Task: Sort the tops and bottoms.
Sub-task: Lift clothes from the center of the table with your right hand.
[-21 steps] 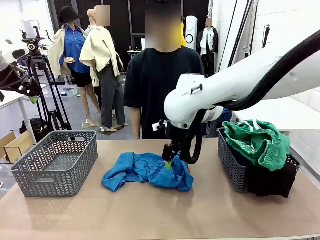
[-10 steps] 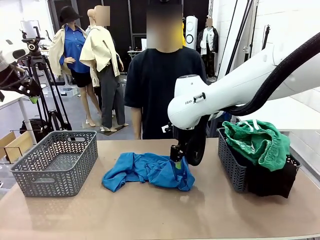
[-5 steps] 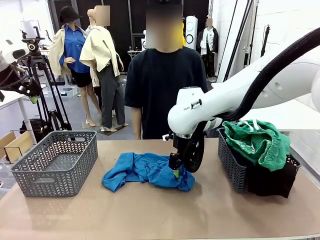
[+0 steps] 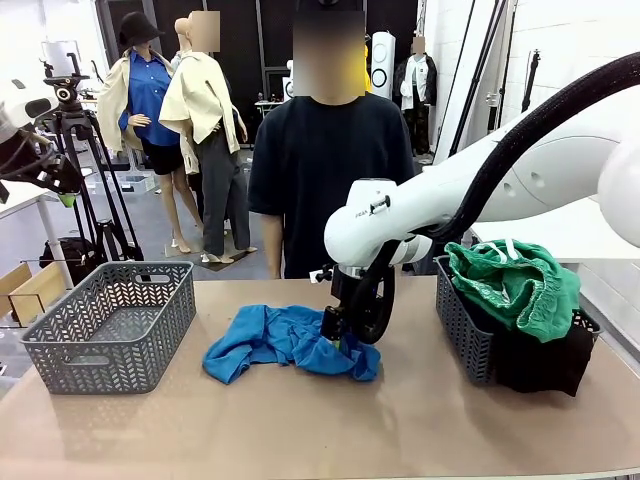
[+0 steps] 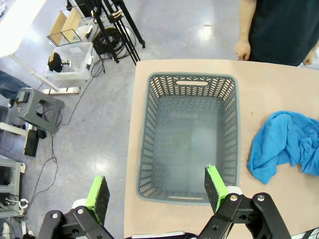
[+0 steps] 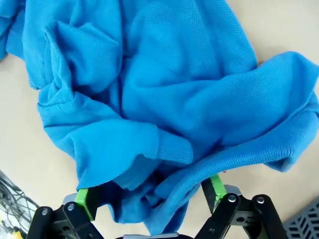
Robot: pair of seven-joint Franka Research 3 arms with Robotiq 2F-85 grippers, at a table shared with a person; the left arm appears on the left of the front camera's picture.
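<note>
Right end effector (image 6: 149, 196) spread over blue top (image 6: 164, 99), green shorts (image 4: 515, 282) in right basket (image 4: 458, 325)

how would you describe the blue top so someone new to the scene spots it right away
Look at the tan table with a grey basket at each end; the blue top lies crumpled on the bare middle between them. The right hand is pressed down into its right end, jaws open around the folds. It is the only bright blue cloth on the table and the only garment there not in a basket.

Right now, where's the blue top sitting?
In the front view the blue top lies crumpled mid-table between the empty grey basket and the full basket, with the right gripper pressed into its right side.
</note>
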